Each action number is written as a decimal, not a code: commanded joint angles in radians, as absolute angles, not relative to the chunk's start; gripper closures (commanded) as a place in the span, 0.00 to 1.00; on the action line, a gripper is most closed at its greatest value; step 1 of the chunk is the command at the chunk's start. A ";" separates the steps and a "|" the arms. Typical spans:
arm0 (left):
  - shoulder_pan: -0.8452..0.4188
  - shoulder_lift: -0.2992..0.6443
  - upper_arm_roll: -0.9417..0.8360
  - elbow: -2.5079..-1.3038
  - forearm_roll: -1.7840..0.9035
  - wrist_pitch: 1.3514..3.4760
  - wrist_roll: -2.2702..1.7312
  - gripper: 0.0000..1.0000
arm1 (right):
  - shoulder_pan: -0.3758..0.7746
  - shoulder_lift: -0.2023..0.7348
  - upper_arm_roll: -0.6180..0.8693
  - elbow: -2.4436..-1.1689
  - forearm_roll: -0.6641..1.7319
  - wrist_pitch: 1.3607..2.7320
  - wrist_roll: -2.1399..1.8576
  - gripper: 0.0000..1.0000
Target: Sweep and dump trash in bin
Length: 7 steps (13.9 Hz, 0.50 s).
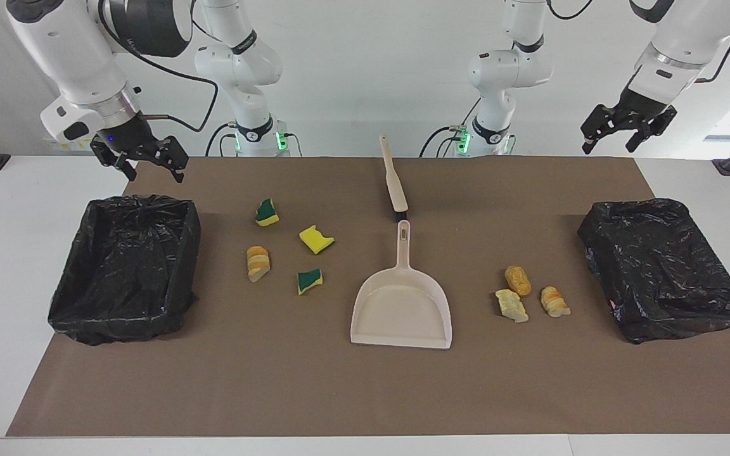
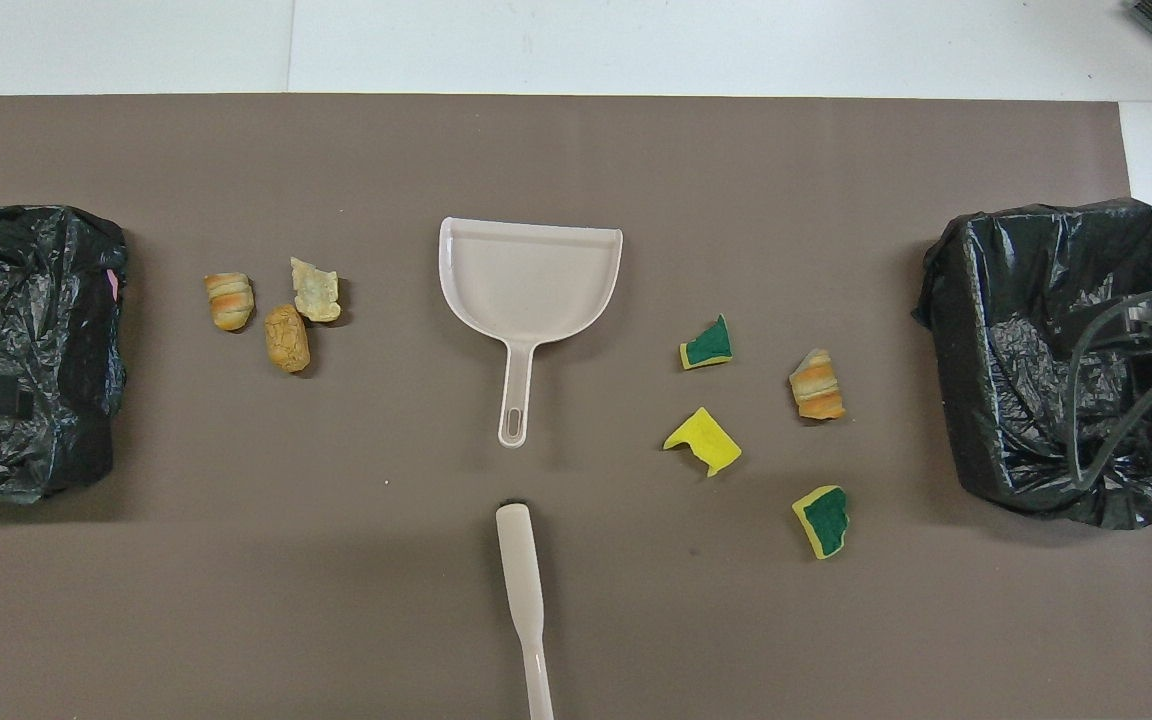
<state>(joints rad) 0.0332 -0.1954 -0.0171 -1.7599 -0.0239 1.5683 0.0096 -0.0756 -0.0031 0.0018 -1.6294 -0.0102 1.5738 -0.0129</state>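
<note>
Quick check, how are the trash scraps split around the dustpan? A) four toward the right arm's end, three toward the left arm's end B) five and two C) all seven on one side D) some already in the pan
A: four scraps, three sponge pieces and one bread lump, lie toward the right arm's end of the dustpan; three bread lumps lie toward the left arm's end.

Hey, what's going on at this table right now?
Nothing is being handled yet. Both arms wait raised with open claws: the right claw over the bin at its end, the left claw near the other bin. Seven scraps of trash lie on the mat: four toward the right arm's end, three toward the left arm's. The dustpan and brush lie untouched between them.
</note>
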 commanded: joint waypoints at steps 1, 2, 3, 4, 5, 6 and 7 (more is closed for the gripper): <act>0.035 -0.213 -0.015 -1.778 -0.029 1.565 0.008 0.00 | -0.087 -0.025 0.003 -1.646 -0.008 1.557 -0.015 0.00; 0.037 -0.213 -0.015 -1.778 -0.029 1.565 0.008 0.00 | -0.087 -0.026 -0.001 -1.646 -0.009 1.552 -0.021 0.00; 0.037 -0.213 -0.014 -1.776 -0.029 1.563 0.008 0.00 | -0.087 -0.026 -0.005 -1.646 -0.009 1.551 -0.021 0.00; 0.037 -0.213 -0.014 -1.776 -0.029 1.557 0.011 0.00 | -0.089 -0.026 -0.005 -1.646 -0.011 1.552 -0.020 0.00; 0.037 -0.213 -0.014 -1.775 -0.029 1.551 0.012 0.00 | -0.089 -0.026 -0.003 -1.646 -0.011 1.562 -0.021 0.00; 0.037 -0.213 -0.014 -1.775 -0.029 1.548 0.006 0.00 | -0.086 -0.025 0.000 -1.646 -0.005 1.566 -0.021 0.00; 0.037 -0.213 -0.014 -1.775 -0.029 1.548 0.006 0.00 | -0.081 -0.025 0.005 -1.646 0.001 1.566 -0.021 0.00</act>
<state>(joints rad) 0.0333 -0.1954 -0.0159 -1.7599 -0.0239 1.5609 0.0095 -0.0790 -0.0060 -0.0054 -1.6294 -0.0100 1.5658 -0.0129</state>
